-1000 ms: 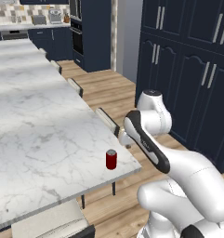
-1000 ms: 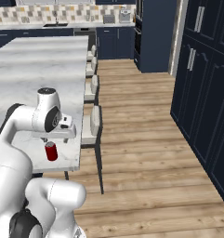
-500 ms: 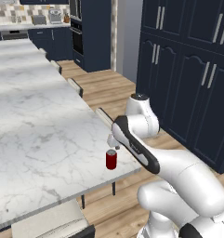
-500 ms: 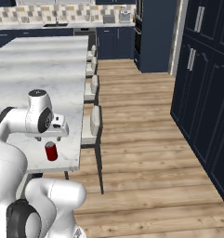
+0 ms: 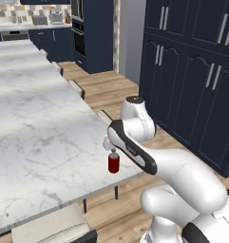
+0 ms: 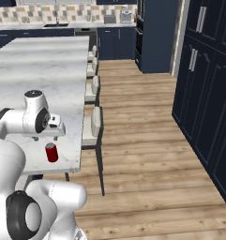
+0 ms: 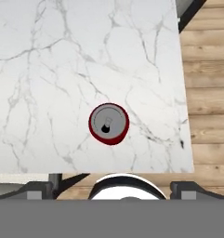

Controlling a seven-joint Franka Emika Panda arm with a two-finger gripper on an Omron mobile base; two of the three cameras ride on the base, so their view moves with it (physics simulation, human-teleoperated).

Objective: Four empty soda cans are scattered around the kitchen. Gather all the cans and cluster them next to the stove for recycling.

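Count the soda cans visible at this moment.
1. A red soda can stands upright near the marble island corner, below the gripper. Others may be out of frame.

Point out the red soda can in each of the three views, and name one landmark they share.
Left base view: red soda can stands low and centre, near the corner of the marble counter, just under the arm.
Right base view: lower left, near the counter's edge.
Hand view: seen from above, just below centre.
Shared landmark: the white marble counter's corner beside the wood floor.
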